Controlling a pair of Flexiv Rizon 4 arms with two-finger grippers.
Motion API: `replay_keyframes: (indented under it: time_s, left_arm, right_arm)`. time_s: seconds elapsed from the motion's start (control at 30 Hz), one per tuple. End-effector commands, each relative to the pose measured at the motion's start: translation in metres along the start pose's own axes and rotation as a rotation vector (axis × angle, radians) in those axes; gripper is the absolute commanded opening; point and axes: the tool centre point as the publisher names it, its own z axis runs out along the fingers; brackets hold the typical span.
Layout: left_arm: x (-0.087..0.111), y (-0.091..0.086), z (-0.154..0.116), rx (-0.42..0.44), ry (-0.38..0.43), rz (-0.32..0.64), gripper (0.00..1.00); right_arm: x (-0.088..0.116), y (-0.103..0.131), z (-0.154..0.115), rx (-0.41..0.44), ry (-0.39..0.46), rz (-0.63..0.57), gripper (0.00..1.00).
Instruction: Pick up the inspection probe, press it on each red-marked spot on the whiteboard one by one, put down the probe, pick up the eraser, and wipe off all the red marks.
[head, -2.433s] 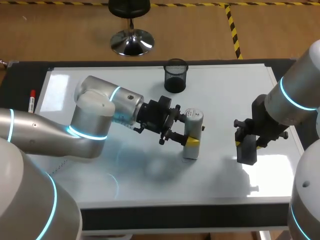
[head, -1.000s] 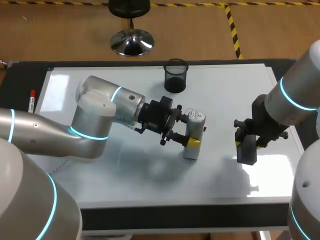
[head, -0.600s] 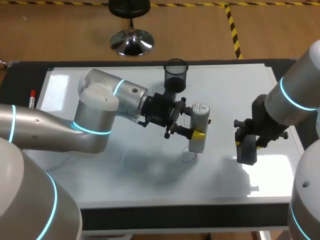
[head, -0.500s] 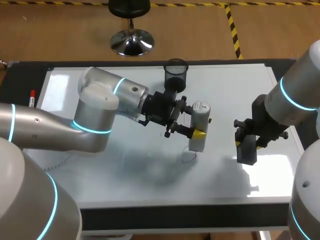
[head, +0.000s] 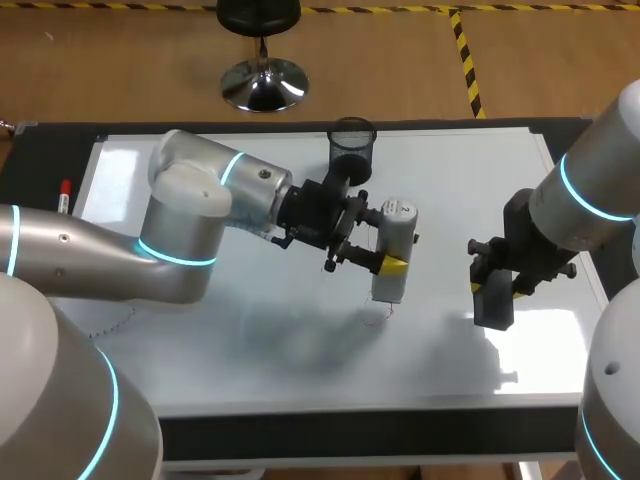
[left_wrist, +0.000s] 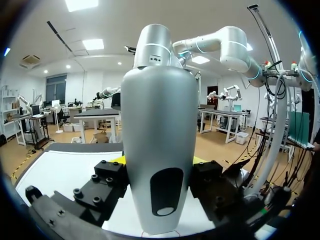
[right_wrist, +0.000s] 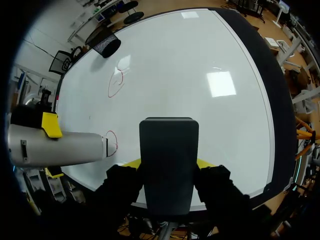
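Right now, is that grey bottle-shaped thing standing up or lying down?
Upright, roughly: the grey tool stands on end in the left claw, base over a red mark on the whiteboard.

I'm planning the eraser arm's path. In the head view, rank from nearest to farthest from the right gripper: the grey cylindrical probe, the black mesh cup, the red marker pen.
From the right gripper:
1. grey cylindrical probe, in the left gripper, over the middle of the whiteboard.
2. black mesh cup, at its far edge.
3. red marker pen, beside its left edge.
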Motion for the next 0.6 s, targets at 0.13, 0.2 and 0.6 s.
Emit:
replay_keyframes:
  time_s: [0.13, 0.2, 0.6]
  left_arm:
    - [-0.001, -0.009, -0.025, -0.012, -0.032, -0.002, 0.00]
    - [-0.004, -0.009, -0.031, -0.013, -0.044, -0.004, 0.00]
    - [-0.008, -0.002, -0.066, -0.008, -0.079, -0.022, 0.00]
  right_arm:
    - [-0.001, 0.000, 0.000, -0.001, 0.002, -0.001, 0.00]
    - [-0.001, 0.000, 0.000, -0.001, 0.002, -0.001, 0.00]
    - [-0.001, 0.000, 0.000, -0.001, 0.002, -0.001, 0.00]
